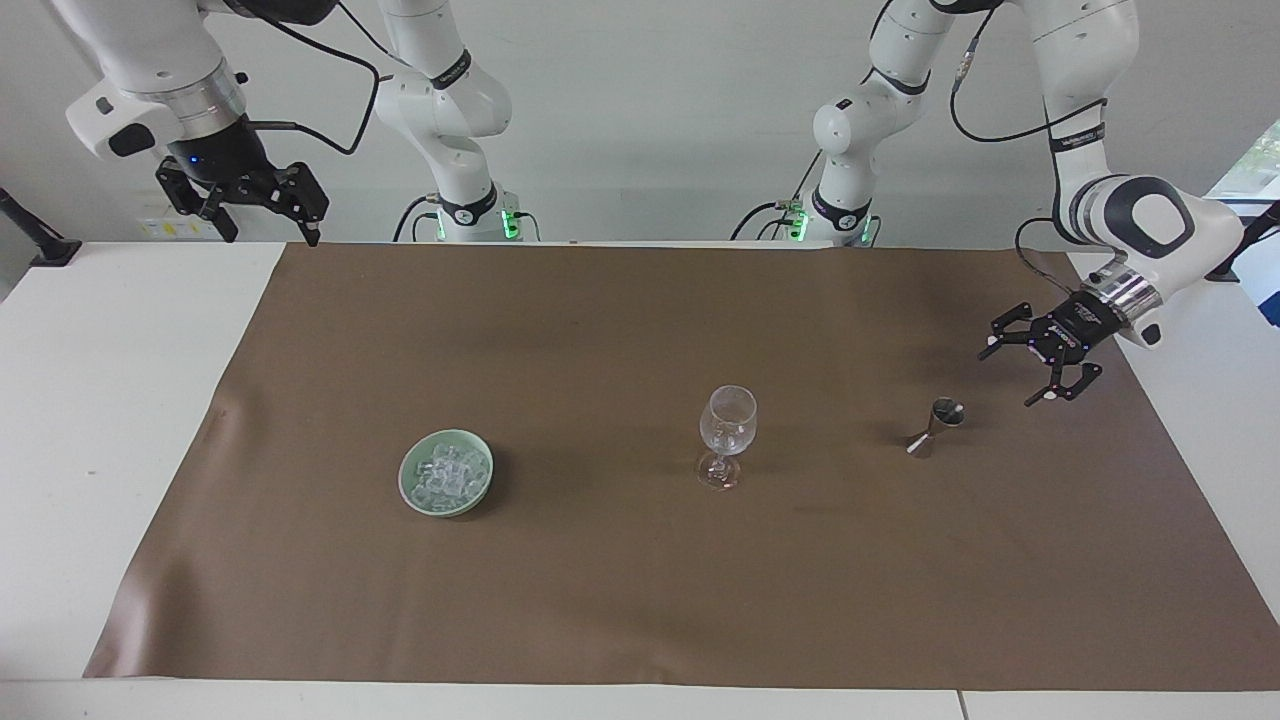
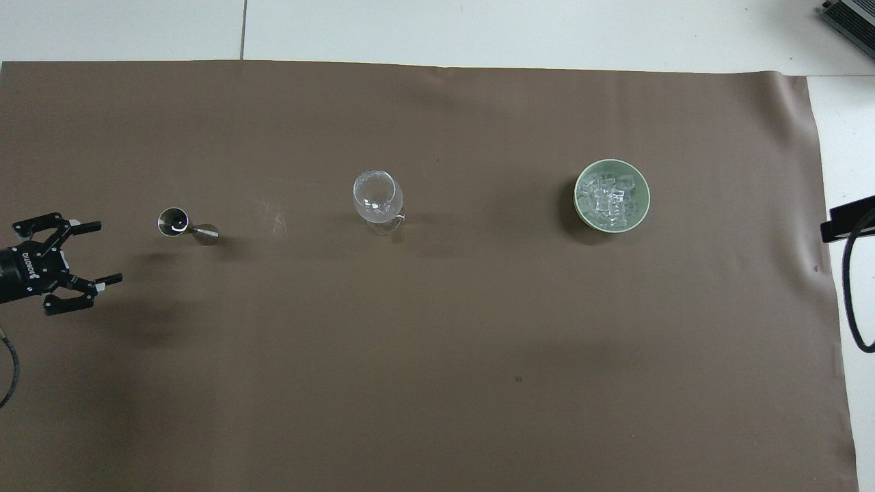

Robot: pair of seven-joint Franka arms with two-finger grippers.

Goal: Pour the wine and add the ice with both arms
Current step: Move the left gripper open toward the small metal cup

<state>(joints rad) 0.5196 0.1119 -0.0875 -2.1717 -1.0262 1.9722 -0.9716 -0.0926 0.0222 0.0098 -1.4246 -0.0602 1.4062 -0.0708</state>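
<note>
Pretty much nothing is done yet, as far as I can tell. Using the glass [image 1: 729, 436] as the anchor and working outward from the robots' end:

The right gripper [image 1: 262, 207] hangs by the table edge at the right arm's end, about as far from the robots as the glass, jaws apart, holding nothing. That arm looks like it's just waiting.

The left gripper [image 1: 1032, 362] is in the air over the brown mat [image 1: 620, 600] toward the left arm's end, fingers spread and empty, pointed at the jigger [image 1: 934, 427]. My guess is it's going for that first.

Then the row itself: the jigger stands upright beside the glass toward the left arm's end, untouched. The glass is upright mid-mat and looks empty: no wine, no cubes in it. The ice [image 1: 447, 473] is all piled in the green bowl [image 1: 410, 488], well apart from the glass toward the right arm's end.

So both the pour and the ice are left to do.
</note>
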